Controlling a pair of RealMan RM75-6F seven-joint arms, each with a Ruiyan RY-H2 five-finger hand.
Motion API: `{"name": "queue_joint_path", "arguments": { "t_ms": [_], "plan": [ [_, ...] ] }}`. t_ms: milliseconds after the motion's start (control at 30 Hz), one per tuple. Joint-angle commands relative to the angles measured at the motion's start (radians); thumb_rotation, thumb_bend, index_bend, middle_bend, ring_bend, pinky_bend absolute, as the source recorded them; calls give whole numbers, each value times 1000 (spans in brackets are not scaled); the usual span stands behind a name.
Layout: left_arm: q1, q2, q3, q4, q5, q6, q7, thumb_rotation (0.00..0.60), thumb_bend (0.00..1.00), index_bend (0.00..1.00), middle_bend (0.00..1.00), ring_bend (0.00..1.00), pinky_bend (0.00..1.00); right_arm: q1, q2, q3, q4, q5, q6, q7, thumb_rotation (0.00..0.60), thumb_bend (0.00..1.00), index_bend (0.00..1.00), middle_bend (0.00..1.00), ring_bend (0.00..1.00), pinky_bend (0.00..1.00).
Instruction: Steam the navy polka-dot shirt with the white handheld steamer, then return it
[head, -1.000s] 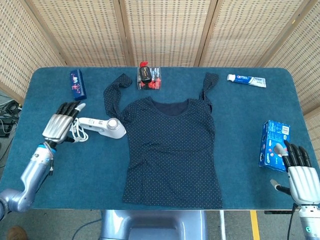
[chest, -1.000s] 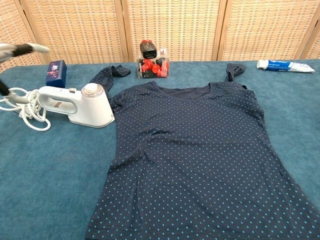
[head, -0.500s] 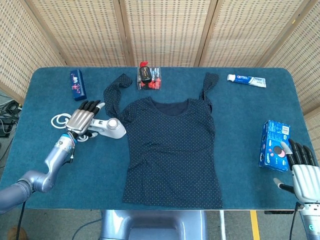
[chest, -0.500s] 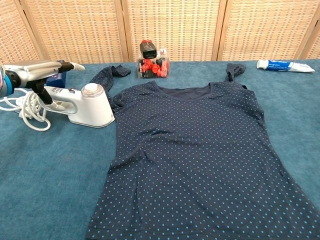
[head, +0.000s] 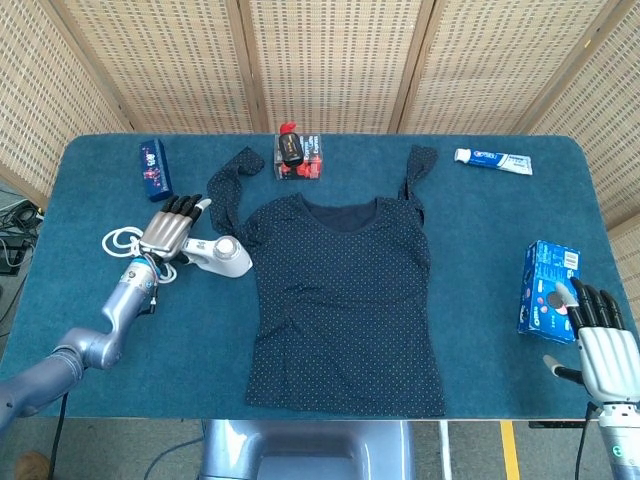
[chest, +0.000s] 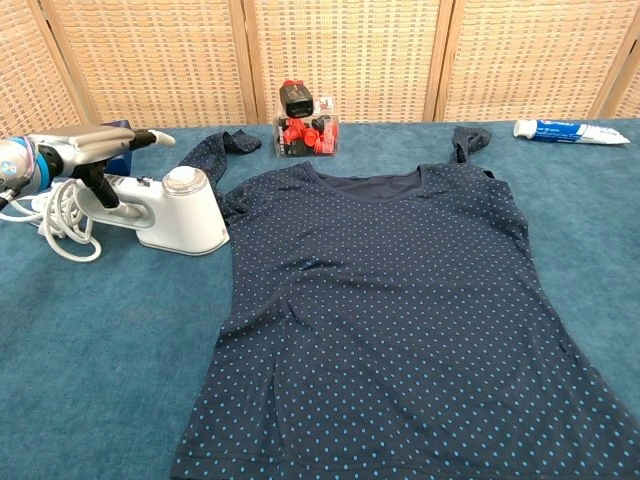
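Note:
The navy polka-dot shirt (head: 345, 295) (chest: 400, 310) lies flat in the middle of the blue table, sleeves spread toward the back. The white handheld steamer (head: 218, 255) (chest: 170, 212) stands upright just left of the shirt, its coiled white cord (head: 122, 243) (chest: 62, 218) trailing left. My left hand (head: 170, 225) (chest: 85, 145) is at the steamer's handle with fingers extended and thumb reaching into the handle's opening, holding nothing. My right hand (head: 598, 340) hovers open at the table's front right corner, beside a blue box.
A blue snack box (head: 549, 290) lies at the right edge. A toothpaste tube (head: 493, 160) (chest: 570, 131) is at the back right, a red-and-black item in a clear box (head: 297, 157) (chest: 306, 125) at the back centre, and a small dark blue box (head: 155, 168) at the back left.
My left hand has travelled right and back from the cord to the steamer's handle. The right hand, shirt and steamer stay where they were.

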Motion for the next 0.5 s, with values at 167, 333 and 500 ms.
{"name": "queue_joint_path", "arguments": {
  "t_ms": [167, 333, 500],
  "plan": [
    [-35, -49, 11, 98, 17, -32, -26, 600, 452, 0, 0, 0, 0, 7, -4, 0, 4, 12, -16, -6, 600, 0, 23, 0, 0, 0],
    [-45, -70, 27, 140, 39, -37, -43, 600, 590, 0, 0, 0, 0, 9, -6, 0, 6, 18, -24, -8, 600, 0, 23, 0, 0, 0],
    [-45, -83, 41, 156, 69, -3, -72, 600, 582, 35, 82, 93, 71, 11, -6, -2, 4, 20, -30, -10, 600, 0, 23, 0, 0, 0]
  ]
}}
